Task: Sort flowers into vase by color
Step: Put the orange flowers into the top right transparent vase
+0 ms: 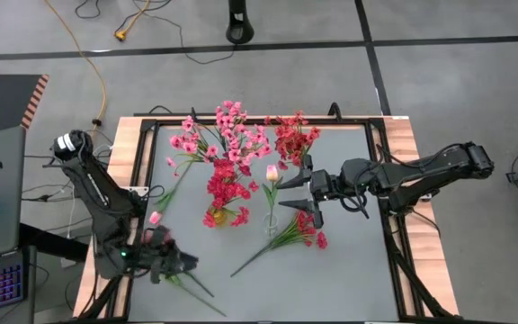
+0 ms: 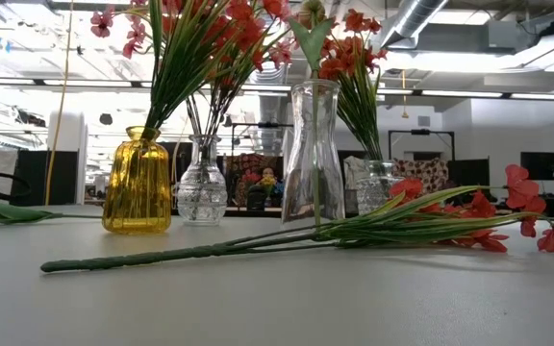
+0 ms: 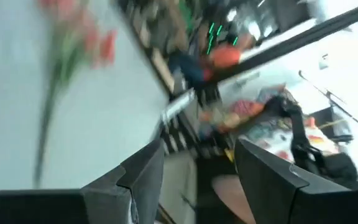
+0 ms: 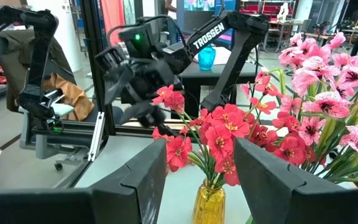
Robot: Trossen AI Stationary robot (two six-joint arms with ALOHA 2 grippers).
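Four vases stand mid-table. A yellow vase (image 2: 138, 183) holds red flowers (image 4: 219, 140), and a tall clear vase (image 2: 314, 154) holds one pink tulip (image 1: 272, 173). Two clear vases behind hold pink flowers (image 1: 227, 135) and red flowers (image 1: 293, 137). A loose red sprig (image 1: 288, 236) lies flat on the mat in front of the vases. A pink-bud sprig (image 1: 163, 202) lies at the left. My right gripper (image 1: 308, 193) hovers open beside the tulip, facing the vases. My left gripper (image 1: 167, 263) is open over the near left corner, nothing between its fingers (image 3: 145, 180).
Thin green stems (image 1: 196, 288) lie on the mat by the near left corner, just beside my left gripper. A dark metal frame (image 1: 387, 180) borders the mat. Open mat lies along the near edge and at the right of the loose sprig.
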